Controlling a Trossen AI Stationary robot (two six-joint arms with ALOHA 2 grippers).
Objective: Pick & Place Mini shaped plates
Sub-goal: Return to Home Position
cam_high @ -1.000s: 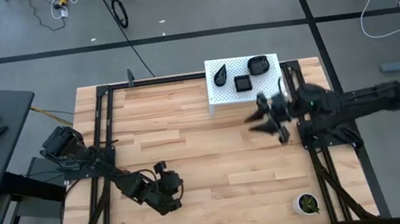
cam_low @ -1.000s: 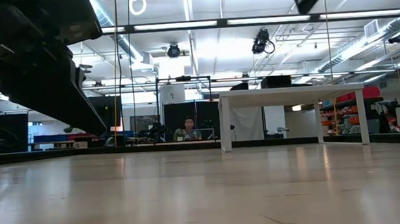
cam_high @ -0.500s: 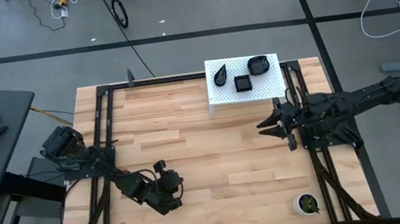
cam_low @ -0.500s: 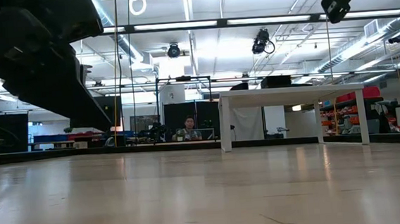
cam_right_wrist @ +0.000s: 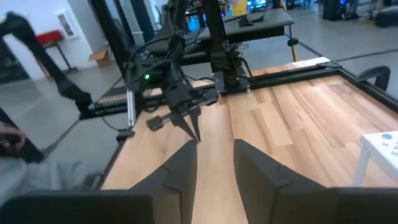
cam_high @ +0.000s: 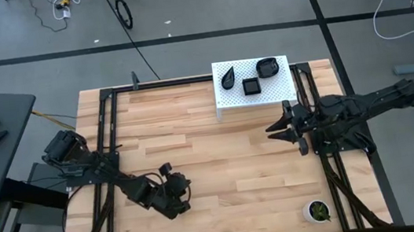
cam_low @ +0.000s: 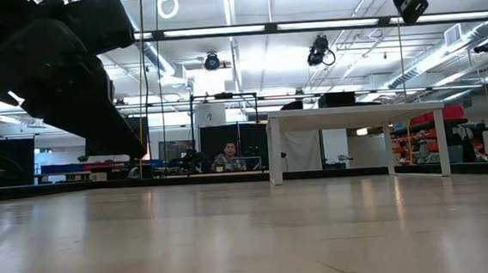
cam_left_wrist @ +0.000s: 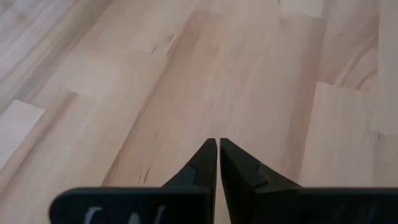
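The little black plates (cam_high: 251,86) sit on the white shelf (cam_high: 283,88) at the far edge of the tabletop (cam_high: 211,151). The right arm (cam_high: 333,112) hangs near the shelf, its jaws a bit open and holding nothing. The left arm (cam_high: 133,190) is well apart at the near side, its jaws pressed together and empty.

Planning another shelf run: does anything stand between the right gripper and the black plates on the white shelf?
Nothing visible does. The right gripper, jaws open, hangs over the table just in front of the white shelf holding the black plates. The left gripper and potted plant sit well aside.
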